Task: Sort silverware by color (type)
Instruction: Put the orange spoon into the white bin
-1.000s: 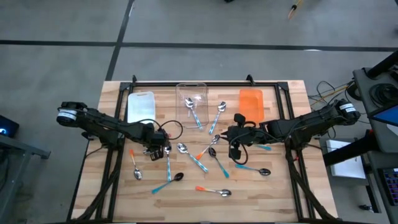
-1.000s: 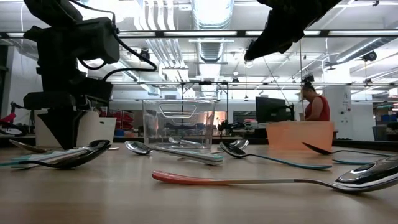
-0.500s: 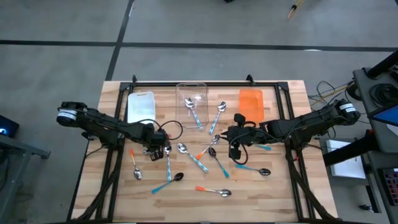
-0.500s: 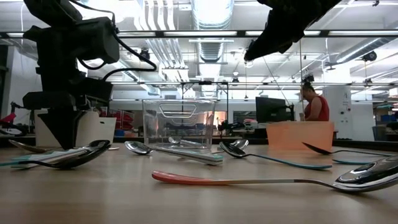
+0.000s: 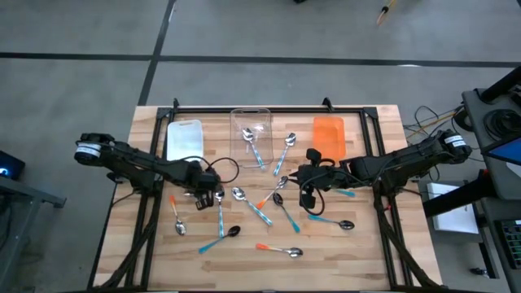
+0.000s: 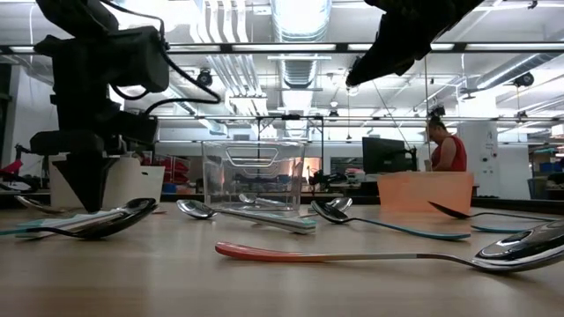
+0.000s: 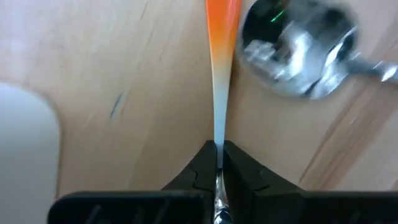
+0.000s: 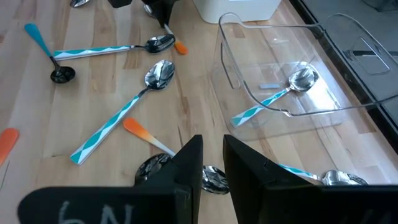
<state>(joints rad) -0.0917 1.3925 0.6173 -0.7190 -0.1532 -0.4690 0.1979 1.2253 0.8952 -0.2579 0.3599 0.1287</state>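
Spoons are lying scattered all over the wooden table (image 5: 358, 244), and the left gripper (image 7: 219, 163) is clamping down on one orange-handled spoon (image 7: 221, 74), its fingers pinched tight around the thin handle, left of centre. Another spoon's silver bowl (image 7: 298, 53) is sitting just beside it. The right gripper (image 8: 212, 163) is hanging slightly apart over the middle spoons, holding nothing.

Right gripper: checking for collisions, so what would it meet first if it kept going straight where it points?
Probably the orange-handled spoon just ahead of the right gripper; depth is unclear.
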